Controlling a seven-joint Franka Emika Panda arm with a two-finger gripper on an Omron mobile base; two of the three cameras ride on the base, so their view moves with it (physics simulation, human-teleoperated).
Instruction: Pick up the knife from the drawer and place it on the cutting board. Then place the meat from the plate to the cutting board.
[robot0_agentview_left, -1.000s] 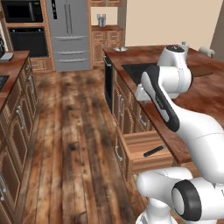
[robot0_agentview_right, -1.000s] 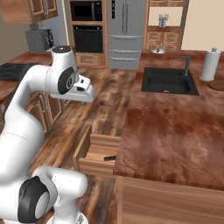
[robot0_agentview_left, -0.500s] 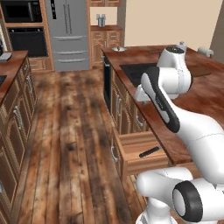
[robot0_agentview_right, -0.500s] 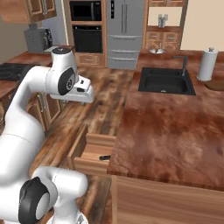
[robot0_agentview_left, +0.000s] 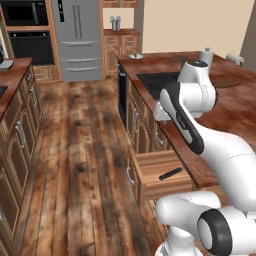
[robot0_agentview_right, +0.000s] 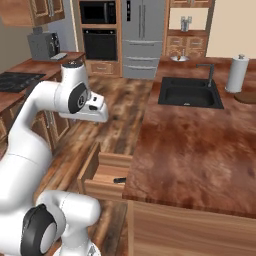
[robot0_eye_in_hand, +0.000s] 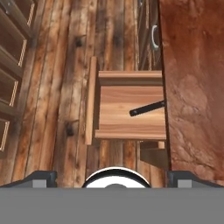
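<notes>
We had only moved toward the open drawer (robot0_eye_in_hand: 127, 111); the knife (robot0_eye_in_hand: 146, 108) lay inside untouched, our tool (robot0_eye_in_hand: 111, 178) wide and empty above.

The knife (robot0_eye_in_hand: 146, 108) lies partly hidden under the countertop (robot0_eye_in_hand: 192, 83) edge.

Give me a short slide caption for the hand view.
Looking down from the open hand onto a pulled-out wooden drawer with a dark knife lying inside, beside the reddish counter.
</notes>
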